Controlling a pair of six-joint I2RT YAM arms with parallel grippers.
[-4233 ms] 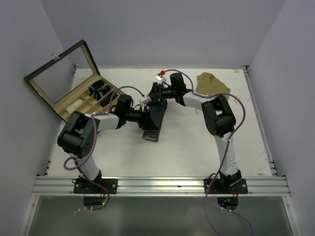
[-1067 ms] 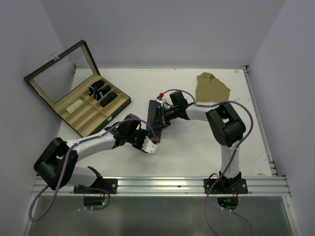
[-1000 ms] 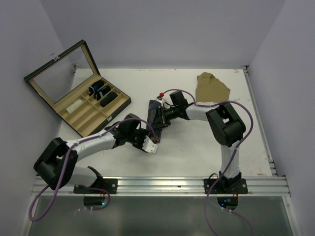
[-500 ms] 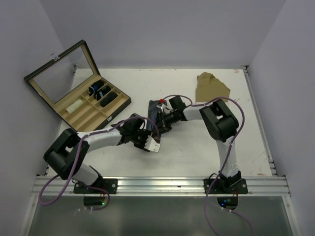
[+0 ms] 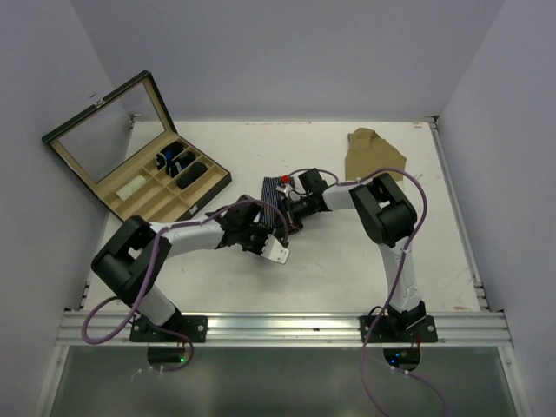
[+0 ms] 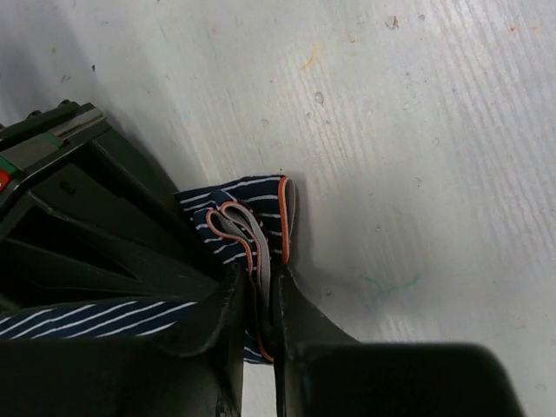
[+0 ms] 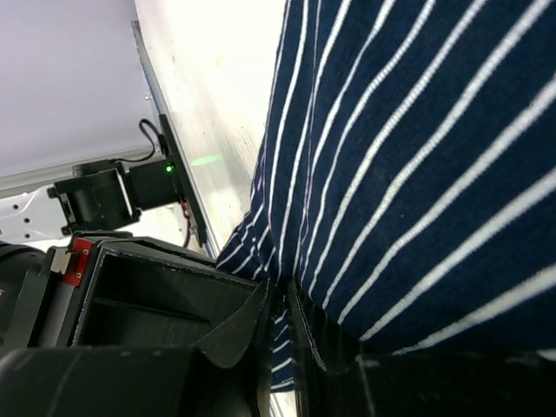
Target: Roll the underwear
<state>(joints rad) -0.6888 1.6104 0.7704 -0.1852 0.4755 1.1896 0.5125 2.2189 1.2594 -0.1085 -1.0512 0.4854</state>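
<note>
At the middle of the white surface [image 5: 365, 252], we hold one navy white-striped fabric underwear [image 5: 274, 193], long axis running away from us: left end effector [image 6: 259, 291] pinching its near orange-edged end, right end effector [image 7: 280, 300] pinching farther along.

The place reads as a robotics lab test cell rather than a home. A scuffed white tabletop [image 5: 347, 261] is boxed in on three sides by plain pale walls [image 5: 295, 52]. An aluminium rail [image 5: 278, 328] runs along its near edge with two arm bases [image 5: 165, 328] bolted to it. Purple cables [image 5: 380, 382] trail below the rail, and a green status light [image 5: 181, 358] glows there.
</note>
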